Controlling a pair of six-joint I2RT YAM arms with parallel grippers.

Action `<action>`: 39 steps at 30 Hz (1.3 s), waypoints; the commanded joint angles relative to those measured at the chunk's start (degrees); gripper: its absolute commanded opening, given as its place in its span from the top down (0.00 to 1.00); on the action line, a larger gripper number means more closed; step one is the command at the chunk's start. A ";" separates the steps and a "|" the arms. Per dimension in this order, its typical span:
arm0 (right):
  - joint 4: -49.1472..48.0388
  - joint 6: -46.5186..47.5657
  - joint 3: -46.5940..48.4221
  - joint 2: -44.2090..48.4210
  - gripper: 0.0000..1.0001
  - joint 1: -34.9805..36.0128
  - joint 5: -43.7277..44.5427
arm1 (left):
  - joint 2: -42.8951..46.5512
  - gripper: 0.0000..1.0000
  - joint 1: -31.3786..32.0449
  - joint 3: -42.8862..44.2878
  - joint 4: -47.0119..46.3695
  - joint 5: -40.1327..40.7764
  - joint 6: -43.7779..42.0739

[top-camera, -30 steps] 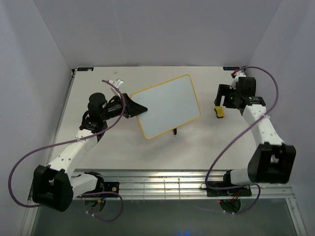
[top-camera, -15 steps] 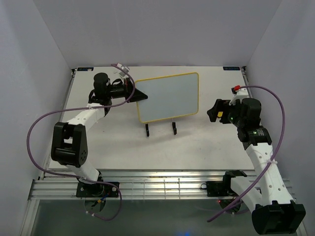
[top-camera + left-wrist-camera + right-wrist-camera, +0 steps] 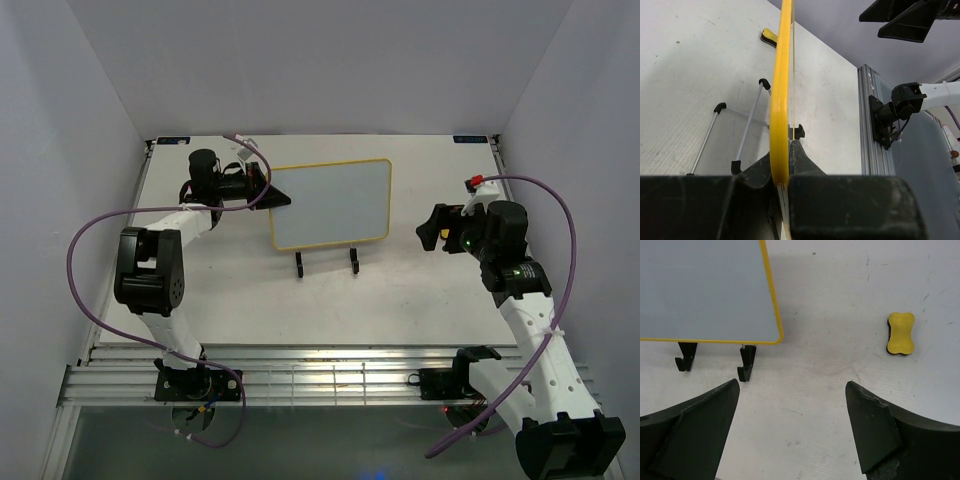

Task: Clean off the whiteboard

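A white tabletop (image 3: 400,300) between pale walls carries a thin silver wire stand (image 3: 325,262). The plain, yellow-framed rectangular whiteboard (image 3: 330,205) stands upright just over the stand, its left edge clamped by the left gripper (image 3: 785,170). The right gripper (image 3: 792,385) hovers to the board's right, jaws apart, near a small yellow sponge eraser (image 3: 901,333).

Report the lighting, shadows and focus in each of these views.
Top external: soft, even light, no glare on the whiteboard. Left wrist: the left claw is a dark, soft mass clamped on the board's edge. Right wrist: sharp, with faint shadow by the board; the eraser is crisp.
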State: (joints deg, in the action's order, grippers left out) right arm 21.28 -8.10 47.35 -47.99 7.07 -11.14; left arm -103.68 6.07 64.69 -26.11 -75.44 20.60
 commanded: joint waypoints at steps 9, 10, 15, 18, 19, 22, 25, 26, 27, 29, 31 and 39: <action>-6.25 4.65 3.62 -6.06 0.07 0.40 -24.14 | 11.20 1.00 3.16 -2.81 -3.16 -5.07 2.69; -5.47 5.45 5.80 -8.33 0.07 0.31 -25.67 | 11.83 1.00 3.60 -3.33 -3.16 -5.68 2.86; -1.86 7.22 12.49 -10.81 0.02 -0.91 -25.42 | 14.03 1.00 4.39 -4.48 -3.16 -8.23 4.45; 0.50 9.57 15.66 -12.04 0.02 -2.58 -24.21 | 14.99 1.00 4.92 -4.22 -3.16 -11.30 5.15; 1.22 9.85 16.36 -12.39 0.02 -2.94 -24.11 | 15.43 1.00 4.92 -4.13 -3.07 -12.61 5.24; 2.10 10.21 17.16 -12.05 0.02 -3.55 -25.24 | 16.31 1.00 4.92 -3.87 -3.16 -13.50 5.50; 1.67 10.73 16.63 -12.22 0.03 -3.64 -34.27 | 16.93 1.00 5.18 -3.16 -3.33 -14.91 6.21; 1.40 11.08 16.46 -12.57 0.04 -3.56 -38.13 | 17.28 1.00 5.53 -2.99 -3.34 -15.09 6.38; 0.88 11.00 15.76 -13.09 0.07 -3.56 -45.65 | 17.37 1.00 5.71 -2.81 -3.42 -15.18 6.38; -1.57 9.95 14.70 -12.92 0.14 -3.64 -50.28 | 17.63 1.00 5.97 -2.37 -3.51 -15.53 6.47; -3.60 8.54 13.03 -11.52 0.21 -3.56 -54.50 | 17.81 1.00 5.98 -1.93 -3.60 -15.62 6.56; -13.52 0.55 8.90 -10.28 0.67 -3.56 -60.22 | 16.32 1.00 7.12 -0.35 -3.95 -15.44 7.00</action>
State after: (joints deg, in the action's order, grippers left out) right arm 15.00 -3.68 56.95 -58.85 2.85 -63.13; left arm -89.78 12.38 61.49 -28.34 -88.20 27.27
